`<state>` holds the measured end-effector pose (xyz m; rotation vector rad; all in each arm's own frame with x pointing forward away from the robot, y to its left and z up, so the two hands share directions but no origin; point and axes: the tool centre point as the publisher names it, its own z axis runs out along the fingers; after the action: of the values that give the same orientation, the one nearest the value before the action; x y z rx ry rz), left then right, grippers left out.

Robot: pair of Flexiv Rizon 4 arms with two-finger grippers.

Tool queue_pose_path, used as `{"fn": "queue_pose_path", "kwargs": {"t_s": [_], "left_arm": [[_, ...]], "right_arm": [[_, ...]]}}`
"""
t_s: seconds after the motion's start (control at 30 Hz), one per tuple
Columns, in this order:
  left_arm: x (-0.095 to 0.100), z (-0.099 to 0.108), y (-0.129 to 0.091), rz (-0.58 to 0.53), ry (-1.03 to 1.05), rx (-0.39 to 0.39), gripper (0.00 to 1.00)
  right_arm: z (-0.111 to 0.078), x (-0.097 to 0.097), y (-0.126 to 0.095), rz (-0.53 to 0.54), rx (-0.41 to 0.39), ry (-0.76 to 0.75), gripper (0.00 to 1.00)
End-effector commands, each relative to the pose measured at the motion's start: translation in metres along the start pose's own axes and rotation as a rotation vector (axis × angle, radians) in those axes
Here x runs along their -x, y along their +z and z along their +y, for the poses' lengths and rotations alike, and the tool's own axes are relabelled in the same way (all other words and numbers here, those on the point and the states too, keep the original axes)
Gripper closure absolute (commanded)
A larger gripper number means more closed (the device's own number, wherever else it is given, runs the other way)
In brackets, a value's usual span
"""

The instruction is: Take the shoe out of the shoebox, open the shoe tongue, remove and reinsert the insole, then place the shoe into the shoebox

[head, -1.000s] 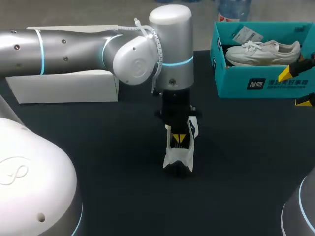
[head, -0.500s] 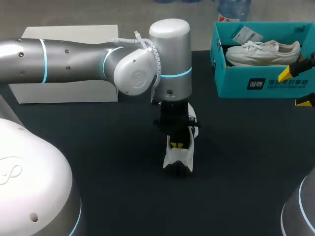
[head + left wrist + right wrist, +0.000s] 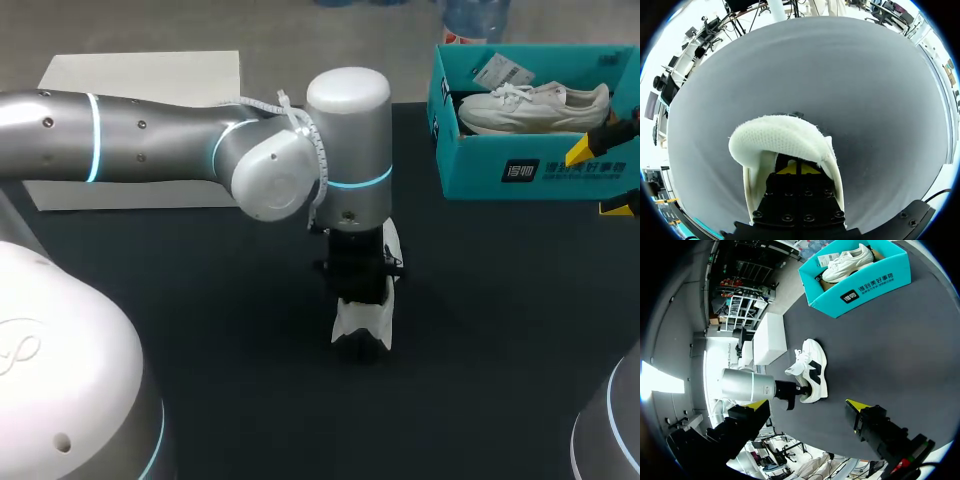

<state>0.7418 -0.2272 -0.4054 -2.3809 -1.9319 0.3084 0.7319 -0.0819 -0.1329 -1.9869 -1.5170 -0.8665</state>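
A white shoe with black side panels (image 3: pixel 362 322) lies mid-table, also seen in the right wrist view (image 3: pixel 812 371). My left gripper (image 3: pixel 360 288) points straight down into the shoe's opening, its yellow tips hidden there in the head view. In its own wrist view the left gripper (image 3: pixel 797 170) is shut, tips pressed together between the shoe's white walls, and a white mesh flap (image 3: pixel 775 140) arches over them. Whether the flap is pinched I cannot tell. My right gripper (image 3: pixel 603 178) hangs open in front of the teal shoebox (image 3: pixel 540 172), well away from the shoe.
The shoebox (image 3: pixel 865 282) stands at the back right with a second white shoe (image 3: pixel 535 105) and a paper tag inside. A white box (image 3: pixel 140 75) sits at the back left, partly behind my left arm.
My left arm has sunk lower, pushing its shut gripper deeper into the shoe until the yellow tips disappear in the head view. The right arm has not moved.
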Motion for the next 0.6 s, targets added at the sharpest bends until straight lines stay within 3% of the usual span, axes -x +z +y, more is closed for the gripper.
{"fn": "queue_pose_path", "kwargs": {"t_s": [0.03,0.4,0.6], "left_arm": [[0.002,0.005,0.011,0.008,-0.016,0.009,1.00],[0.001,-0.002,-0.025,0.002,-0.032,0.025,1.00],[0.007,-0.006,-0.024,-0.039,-0.034,-0.028,1.00]], "right_arm": [[0.000,0.000,0.001,-0.001,0.000,0.001,0.00],[0.000,0.000,0.001,-0.001,0.000,0.001,0.00],[0.000,0.000,0.001,-0.001,0.000,0.001,0.00]]}}
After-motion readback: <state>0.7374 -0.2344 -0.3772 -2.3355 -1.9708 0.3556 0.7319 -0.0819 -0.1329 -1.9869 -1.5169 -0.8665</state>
